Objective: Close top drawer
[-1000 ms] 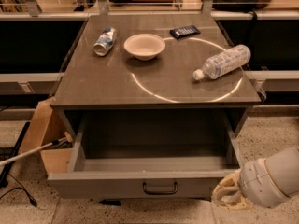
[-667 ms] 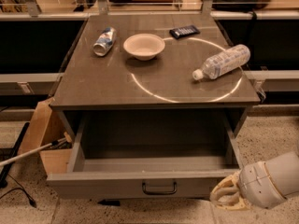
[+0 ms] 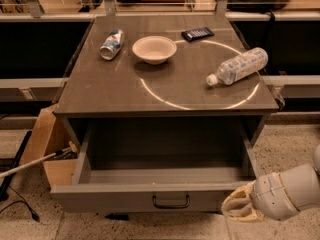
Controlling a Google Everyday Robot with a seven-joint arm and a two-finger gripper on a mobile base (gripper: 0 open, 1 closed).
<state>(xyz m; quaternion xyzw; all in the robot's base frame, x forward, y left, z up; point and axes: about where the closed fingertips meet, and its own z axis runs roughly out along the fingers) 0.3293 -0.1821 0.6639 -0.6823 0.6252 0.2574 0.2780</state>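
Judging by the wide grey top drawer (image 3: 125, 200) standing fully out at six o'clock, the whole push remains; my cream gripper (image 3: 239, 210) sits at five o'clock beside its front, closed.

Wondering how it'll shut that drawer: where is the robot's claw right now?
In the camera view, the claw sits lower right, by the right end of the open top drawer, right of its handle.
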